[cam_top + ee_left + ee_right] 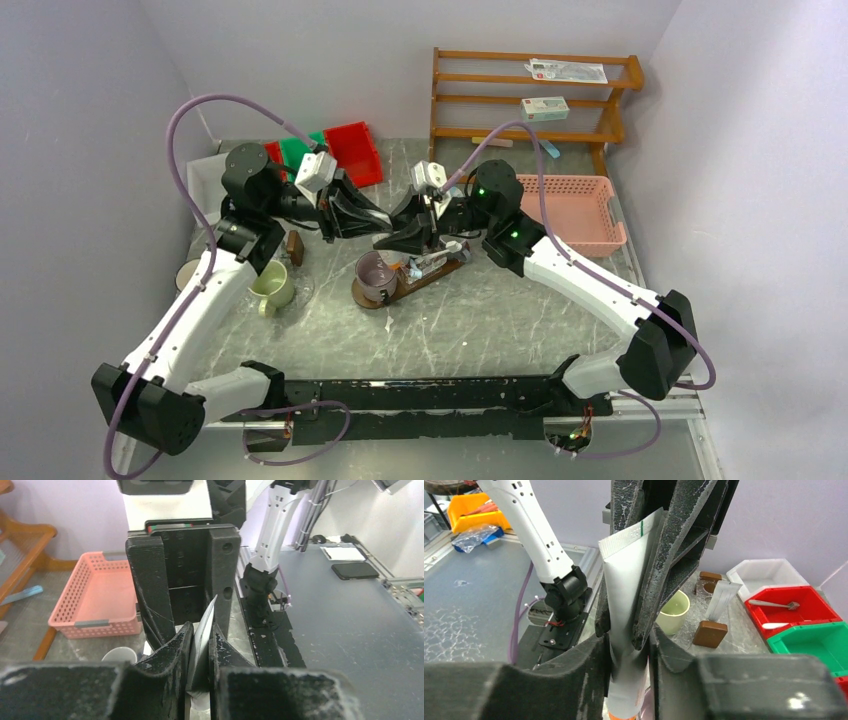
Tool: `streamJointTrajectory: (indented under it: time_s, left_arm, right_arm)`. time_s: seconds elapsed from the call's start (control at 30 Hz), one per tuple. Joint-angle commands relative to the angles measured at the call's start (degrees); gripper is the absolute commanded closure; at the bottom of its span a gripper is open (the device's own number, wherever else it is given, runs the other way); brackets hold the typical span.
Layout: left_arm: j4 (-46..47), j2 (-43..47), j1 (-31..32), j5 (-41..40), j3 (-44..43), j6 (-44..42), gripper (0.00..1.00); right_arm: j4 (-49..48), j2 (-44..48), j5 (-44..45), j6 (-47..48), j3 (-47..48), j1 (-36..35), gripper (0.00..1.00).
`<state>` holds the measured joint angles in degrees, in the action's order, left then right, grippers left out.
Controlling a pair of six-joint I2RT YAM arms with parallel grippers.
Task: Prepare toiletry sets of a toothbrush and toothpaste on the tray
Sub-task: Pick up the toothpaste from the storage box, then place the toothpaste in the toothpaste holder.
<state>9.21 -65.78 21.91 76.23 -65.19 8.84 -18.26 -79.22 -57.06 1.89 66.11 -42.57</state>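
A white toothpaste tube (624, 580) with an orange cap stands upright between both grippers above the tray (425, 280). My right gripper (630, 645) is opening around its lower body. My left gripper (201, 630) is shut on the flat crimped end (204, 630), its fingers (674, 545) reaching in from the far side. Seen from above, the left gripper (378, 222) and the right gripper (402, 234) meet tip to tip. On the dark brown tray stands a purplish mug (376, 274), with a slim pale item (445, 255) beside it, too small to identify.
A pale green mug (272, 288), another mug (188, 272) and brown blocks (295, 247) sit on the left. Red (352, 152), green (298, 150) and white bins stand at the back left. A pink basket (570, 210) and a wooden rack (530, 95) are at the back right.
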Motion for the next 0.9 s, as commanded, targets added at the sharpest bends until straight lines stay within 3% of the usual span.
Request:
streamJointTrajectory:
  time_s: [0.0, 0.1, 0.33, 0.73, 0.87]
  left_arm:
    - [-12.81, 1.44, 0.67, -4.47, -3.34, -7.91, 0.95]
    - [-18.49, 2.53, 0.28, -11.21, -4.78, -13.12, 0.95]
    - [-24.01, 5.50, -1.15, -30.43, -6.06, -14.71, 0.95]
    - [-23.13, 11.34, -1.72, -64.07, -1.93, -14.63, 0.95]
    - [-21.44, 12.21, -2.57, -72.03, 0.45, -14.55, 0.95]
  right_arm:
    - [-1.48, 1.32, 4.13, 1.88, -0.04, -0.15, 0.62]
    - [-1.33, 2.68, 7.01, 2.72, -1.39, -0.08, 0.49]
    - [-2.10, 6.40, 15.15, 3.32, -4.74, 0.31, 0.27]
    - [-8.06, 14.54, 34.72, -0.17, -14.29, 0.72, 0.04]
    - [-11.07, 17.48, 42.26, -1.79, -18.39, 0.76, 0.01]
